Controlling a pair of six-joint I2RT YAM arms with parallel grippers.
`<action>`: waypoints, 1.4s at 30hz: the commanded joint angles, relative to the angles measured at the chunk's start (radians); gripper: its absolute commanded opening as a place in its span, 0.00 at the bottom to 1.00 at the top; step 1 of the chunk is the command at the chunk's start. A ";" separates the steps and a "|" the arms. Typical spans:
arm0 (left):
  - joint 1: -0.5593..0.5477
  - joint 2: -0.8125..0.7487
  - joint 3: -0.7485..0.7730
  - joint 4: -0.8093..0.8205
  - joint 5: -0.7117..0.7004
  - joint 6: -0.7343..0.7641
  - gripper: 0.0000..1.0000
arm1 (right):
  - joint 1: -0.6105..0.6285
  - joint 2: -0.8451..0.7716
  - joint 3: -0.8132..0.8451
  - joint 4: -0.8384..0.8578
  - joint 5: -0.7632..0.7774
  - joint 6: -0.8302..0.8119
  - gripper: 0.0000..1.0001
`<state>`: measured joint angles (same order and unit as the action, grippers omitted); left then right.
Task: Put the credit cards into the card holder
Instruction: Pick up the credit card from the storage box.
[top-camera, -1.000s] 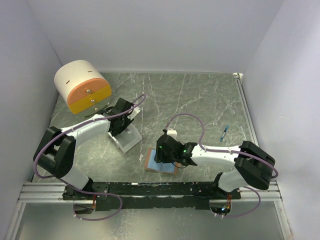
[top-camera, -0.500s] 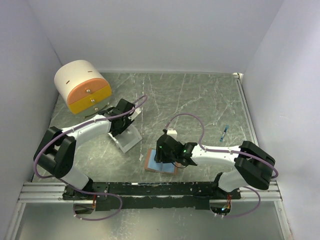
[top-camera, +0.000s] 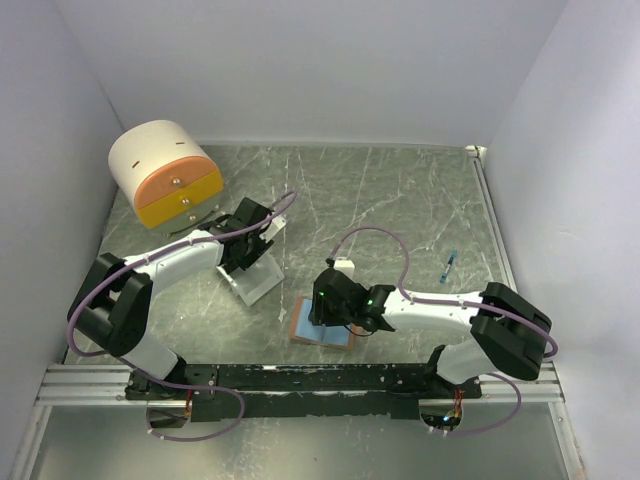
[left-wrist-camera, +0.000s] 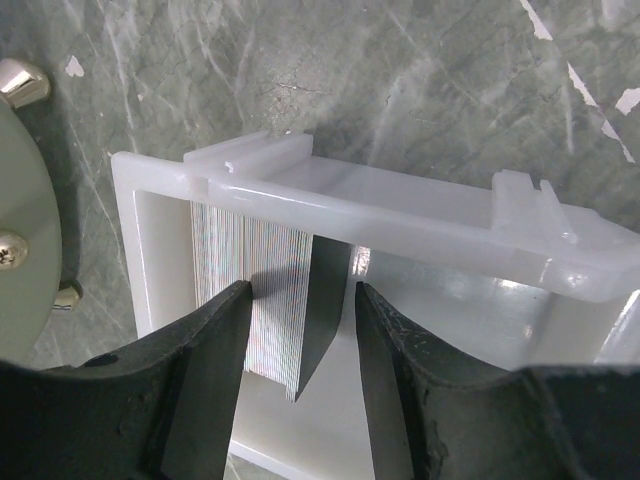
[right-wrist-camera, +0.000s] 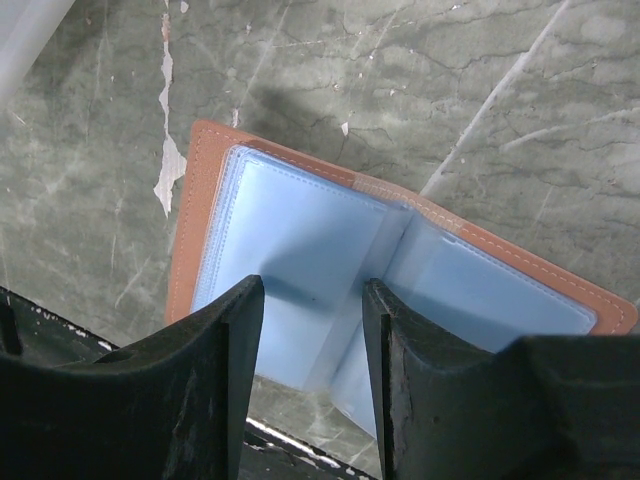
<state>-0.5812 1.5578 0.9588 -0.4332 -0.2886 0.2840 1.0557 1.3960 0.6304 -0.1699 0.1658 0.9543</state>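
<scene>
Card holder (right-wrist-camera: 290, 210) btm edge partly hidden behind right gripper (right-wrist-camera: 312, 290).

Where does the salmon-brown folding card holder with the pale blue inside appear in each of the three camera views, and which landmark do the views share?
Top external: the salmon-brown folding card holder lies open, low in the picture, near the centre.
Left wrist: not in it.
Right wrist: it fills the middle, pale blue pockets up, framed by the right tool.
Shared landmark: the green marbled tabletop, in all three.
</scene>
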 joint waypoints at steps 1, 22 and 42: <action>-0.008 0.007 -0.011 0.036 0.018 0.019 0.57 | 0.006 -0.030 0.023 -0.011 0.017 -0.015 0.44; -0.013 0.009 -0.005 0.047 -0.131 0.030 0.45 | 0.007 -0.058 0.005 0.006 0.009 -0.007 0.44; -0.041 -0.004 -0.004 0.024 -0.163 0.032 0.29 | 0.006 -0.075 0.004 -0.005 0.014 -0.003 0.44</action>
<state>-0.6163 1.5726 0.9562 -0.4023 -0.4168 0.3012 1.0557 1.3415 0.6334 -0.1734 0.1684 0.9493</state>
